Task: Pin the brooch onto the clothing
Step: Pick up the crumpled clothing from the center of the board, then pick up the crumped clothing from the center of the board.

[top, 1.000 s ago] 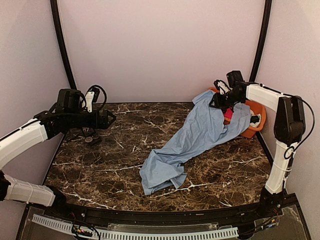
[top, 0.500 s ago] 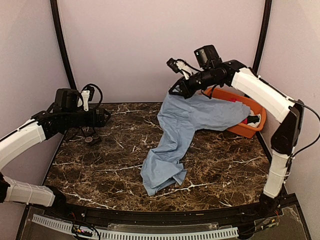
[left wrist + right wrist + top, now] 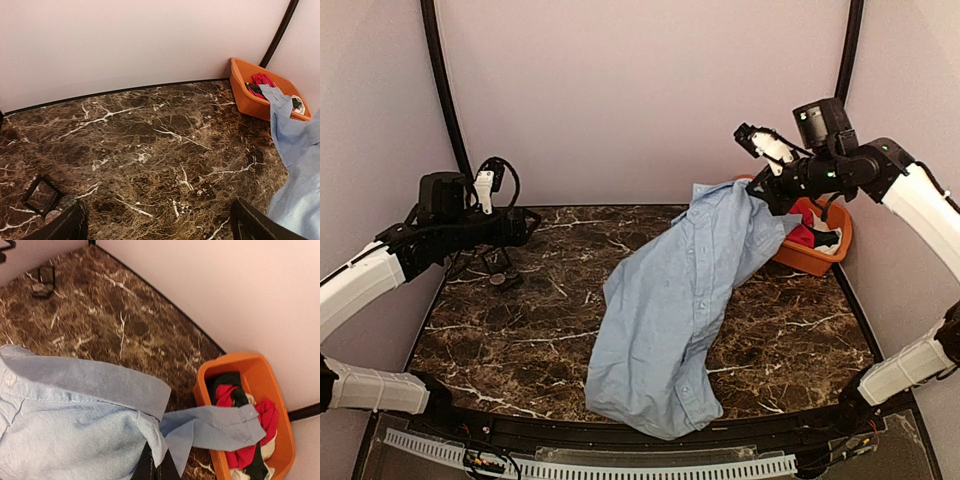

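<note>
The light blue shirt (image 3: 670, 310) hangs from its collar end at the back right, and its lower part lies spread on the marble table (image 3: 520, 330) down to the front edge. My right gripper (image 3: 767, 188) is raised and shut on the fabric near the collar (image 3: 159, 460). One sleeve (image 3: 220, 427) trails over the orange bin. The brooch (image 3: 498, 281), a small dark disc, lies on the table at the far left, beside a small black square frame (image 3: 42, 195). My left gripper (image 3: 525, 226) hovers above that spot, open and empty (image 3: 157, 215).
An orange bin (image 3: 825, 258) in the back right corner holds a red garment (image 3: 260, 420) plus black and white items. Pale walls close the back and sides. Black poles stand in the back corners.
My right arm has lifted the shirt and swung back to the right. The shirt has opened out and its lower end now reaches the front edge. The left arm has drawn back slightly.
</note>
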